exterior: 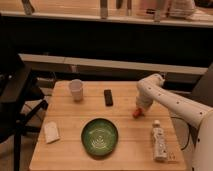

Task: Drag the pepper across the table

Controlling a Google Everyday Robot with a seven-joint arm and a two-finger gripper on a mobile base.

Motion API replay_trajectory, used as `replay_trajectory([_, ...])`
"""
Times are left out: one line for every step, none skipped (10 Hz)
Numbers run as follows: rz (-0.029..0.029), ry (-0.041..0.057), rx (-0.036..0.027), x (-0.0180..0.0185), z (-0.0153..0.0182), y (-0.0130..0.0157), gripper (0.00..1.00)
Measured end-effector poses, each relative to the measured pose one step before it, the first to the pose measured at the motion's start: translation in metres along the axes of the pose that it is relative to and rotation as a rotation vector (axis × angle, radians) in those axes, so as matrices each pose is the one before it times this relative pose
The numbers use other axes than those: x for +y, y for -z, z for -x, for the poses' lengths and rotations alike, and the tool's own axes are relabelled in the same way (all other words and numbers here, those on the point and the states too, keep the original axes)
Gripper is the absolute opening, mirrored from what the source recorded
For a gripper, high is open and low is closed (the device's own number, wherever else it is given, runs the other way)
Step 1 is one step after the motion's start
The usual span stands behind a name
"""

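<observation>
The pepper (135, 113) is a small orange-red shape lying on the light wooden table (70, 117), right of centre. My gripper (139, 106) comes in from the right on a white arm and is down at the pepper, right above and against it. The gripper covers part of the pepper.
A green bowl (100, 136) sits at the front middle. A black remote (108, 97) lies at the back middle, a white cup (75, 90) at the back left. A white packet (51, 132) lies front left, a clear bottle (158, 140) front right. A dark chair stands left.
</observation>
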Motion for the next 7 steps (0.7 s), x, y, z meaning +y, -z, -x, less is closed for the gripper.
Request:
replay_trajectory([0.00645,0.02672,0.00357,0.00213,0.00528,0.00064,0.06])
replay_trajectory([0.00822,0.03637,0.00453,0.00202,0.01103,0.0013,0.0])
replay_trajectory([-0.00066,0.01914,0.00155,-0.00166,0.00752,0.00068,0.0])
replay_trajectory([-0.00061,0.00292,0.002,-0.00262,0.00198,-0.00005,0.0])
replay_trajectory([-0.00038,0.00798,0.00465,-0.00275,-0.00163,-0.00037,0.0])
replay_trajectory([0.00103,0.01091,0.00485,-0.00021,-0.00262,-0.0004,0.0])
replay_trajectory([0.00161,0.00867,0.00343,0.00038,-0.0018,-0.00057,0.0])
